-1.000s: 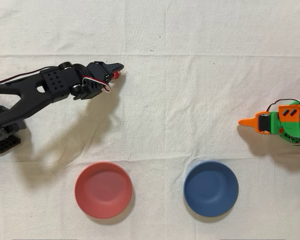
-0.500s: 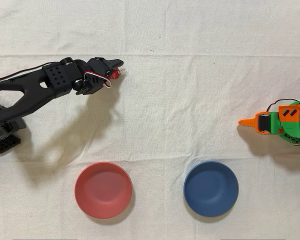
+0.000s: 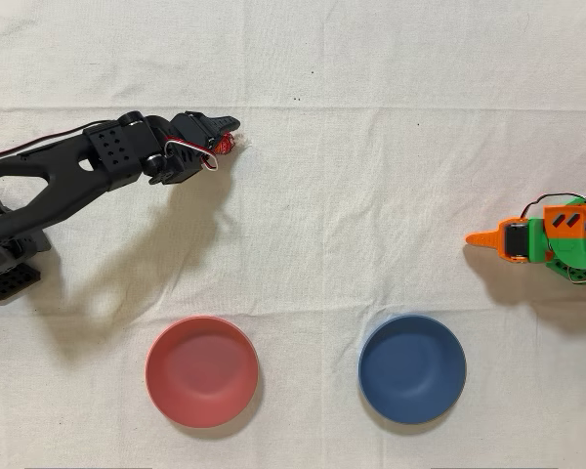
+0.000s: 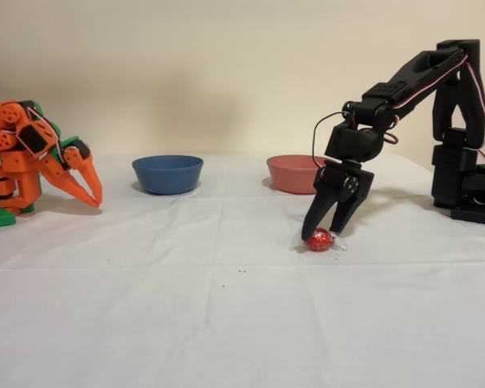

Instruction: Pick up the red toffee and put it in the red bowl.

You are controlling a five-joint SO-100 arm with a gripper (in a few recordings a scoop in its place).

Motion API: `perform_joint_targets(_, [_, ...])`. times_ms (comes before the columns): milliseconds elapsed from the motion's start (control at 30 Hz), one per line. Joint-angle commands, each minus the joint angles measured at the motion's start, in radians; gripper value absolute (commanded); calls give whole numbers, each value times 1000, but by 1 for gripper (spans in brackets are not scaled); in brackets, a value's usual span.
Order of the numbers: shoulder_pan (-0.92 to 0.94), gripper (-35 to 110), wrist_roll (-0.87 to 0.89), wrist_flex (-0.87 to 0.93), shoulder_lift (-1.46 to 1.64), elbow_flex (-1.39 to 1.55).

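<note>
Lying on the white cloth (image 4: 226, 323) nearest the fixed camera, the red toffee (image 4: 319, 239) sits between the black arm's gripper (image 4: 323, 235), whose fingers straddle it on either side, tips down at the cloth; whether they press it I cannot tell. Farther back stand the red bowl (image 4: 293, 174) at right, the blue bowl (image 4: 167, 174) left, and the idle orange arm (image 4: 32, 153) far left.

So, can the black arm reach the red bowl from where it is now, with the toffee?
Probably yes. The gripper stands around the red toffee, which is on the cloth. In the overhead view, only bare cloth lies between it and the red bowl; the blue bowl sits off to the side.
</note>
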Motion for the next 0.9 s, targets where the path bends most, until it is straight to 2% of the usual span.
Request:
perform_joint_targets(0, [-20, 25, -21, -6, 12, -52])
perform_joint_targets(433, [-23, 14, -18, -12, -38, -80])
perform_joint_targets(867, [-20, 13, -15, 14, 11, -66])
